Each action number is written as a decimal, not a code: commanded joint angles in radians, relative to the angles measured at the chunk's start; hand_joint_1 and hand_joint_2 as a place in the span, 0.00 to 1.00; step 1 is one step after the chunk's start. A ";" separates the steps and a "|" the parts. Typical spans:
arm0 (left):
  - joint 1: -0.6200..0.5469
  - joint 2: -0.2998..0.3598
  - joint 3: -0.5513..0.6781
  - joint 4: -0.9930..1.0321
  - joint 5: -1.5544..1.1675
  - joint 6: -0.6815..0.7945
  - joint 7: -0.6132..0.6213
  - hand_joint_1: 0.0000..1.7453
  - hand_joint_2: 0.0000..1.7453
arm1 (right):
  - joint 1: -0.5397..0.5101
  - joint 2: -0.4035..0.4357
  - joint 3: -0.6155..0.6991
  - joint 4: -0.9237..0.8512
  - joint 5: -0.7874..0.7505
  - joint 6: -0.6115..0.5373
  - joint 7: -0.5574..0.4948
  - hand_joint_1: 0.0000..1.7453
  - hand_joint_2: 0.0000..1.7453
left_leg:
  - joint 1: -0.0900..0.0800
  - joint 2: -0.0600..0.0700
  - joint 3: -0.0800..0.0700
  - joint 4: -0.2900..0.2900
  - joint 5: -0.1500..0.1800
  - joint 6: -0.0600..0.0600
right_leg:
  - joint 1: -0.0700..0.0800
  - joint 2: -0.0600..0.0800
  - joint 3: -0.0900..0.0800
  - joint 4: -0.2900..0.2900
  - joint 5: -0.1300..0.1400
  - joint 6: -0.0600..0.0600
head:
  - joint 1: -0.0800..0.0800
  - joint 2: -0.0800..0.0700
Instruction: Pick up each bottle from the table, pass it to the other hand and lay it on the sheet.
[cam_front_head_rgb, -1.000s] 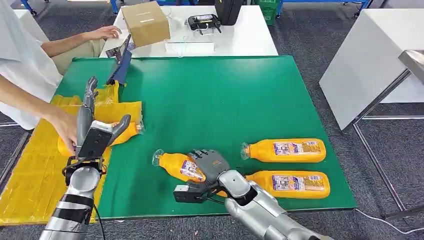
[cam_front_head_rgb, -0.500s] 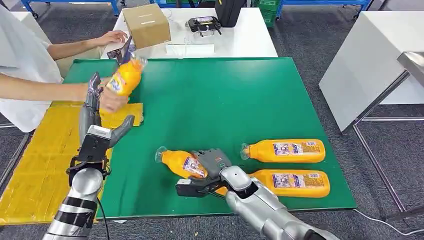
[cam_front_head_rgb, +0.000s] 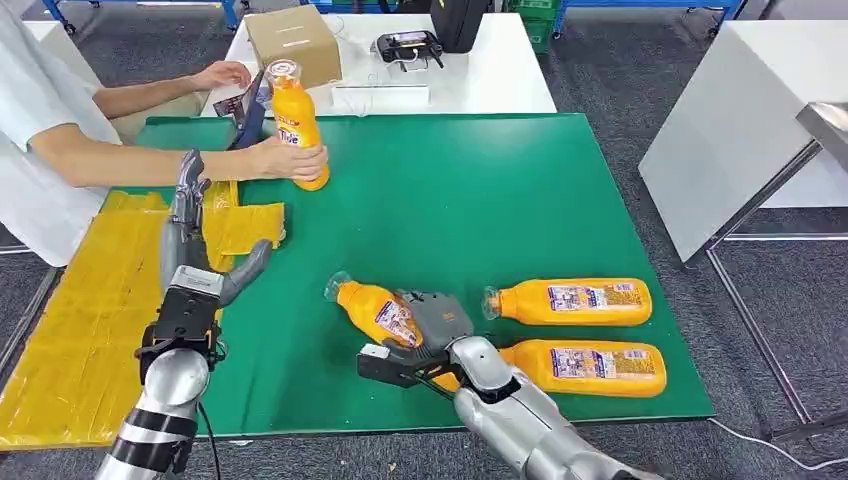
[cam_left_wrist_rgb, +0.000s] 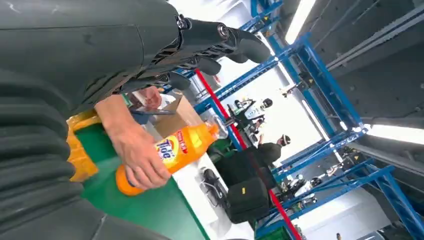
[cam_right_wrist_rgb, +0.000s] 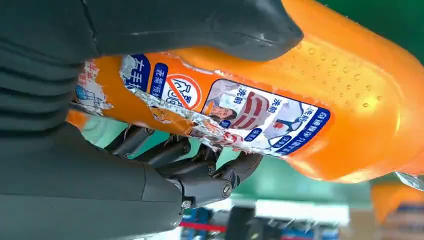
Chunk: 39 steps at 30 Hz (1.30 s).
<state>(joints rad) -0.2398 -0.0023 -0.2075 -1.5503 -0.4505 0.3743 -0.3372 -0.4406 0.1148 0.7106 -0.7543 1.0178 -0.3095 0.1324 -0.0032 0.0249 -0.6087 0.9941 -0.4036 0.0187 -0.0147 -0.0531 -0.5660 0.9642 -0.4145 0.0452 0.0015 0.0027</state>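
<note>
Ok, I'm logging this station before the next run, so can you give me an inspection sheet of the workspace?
Surface: green mat; yellow sheet on its left side.
Job's things: gripped bottle; two bottles lying right of it; upright bottle held by a person's hand.
Clutter: dark blue object at the mat's far left edge.
Hands: right hand grips its bottle; left hand open over the sheet's edge.
Cables: cable on the floor.
Surroundings: white table behind, with a box.

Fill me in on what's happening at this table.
The right robot hand grips an orange bottle over the green mat. The left robot hand is open above the yellow sheet. A person's hand holds another bottle upright on the mat. Two more bottles lie nearby.
</note>
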 joint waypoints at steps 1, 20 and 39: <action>0.023 -0.014 -0.020 -0.017 0.006 -0.021 0.009 0.00 1.00 | 0.134 -0.025 -0.176 -0.275 -0.050 -0.098 -0.079 1.00 1.00 | 0.001 -0.004 0.000 0.000 -0.002 -0.001 | 0.001 0.001 0.001 0.000 -0.002 -0.002 | 0.000 0.000; 0.026 -0.003 -0.069 0.046 0.100 -0.141 0.025 0.00 1.00 | 0.250 0.019 -0.300 -0.508 -0.176 -0.367 -0.343 1.00 1.00 | 0.000 -0.002 -0.011 0.000 -0.001 -0.001 | 0.000 0.002 -0.010 0.000 -0.001 -0.001 | 0.000 0.000; 0.028 0.044 -0.147 0.092 0.408 -0.544 0.056 0.00 1.00 | 0.237 0.048 -0.333 -0.538 -0.112 -0.389 -0.424 1.00 1.00 | 0.001 -0.002 -0.009 0.001 -0.003 -0.002 | 0.001 0.004 -0.008 0.000 -0.002 -0.002 | 0.000 0.000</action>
<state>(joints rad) -0.1872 0.0156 -0.3063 -1.5152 -0.0507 -0.1595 -0.2876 -0.1849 0.1618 0.3914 -1.2947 0.9079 -0.6912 -0.2876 -0.0040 0.0251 -0.6228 0.9942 -0.4041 0.0185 -0.0144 -0.0532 -0.5794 0.9646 -0.4144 0.0455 0.0015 0.0027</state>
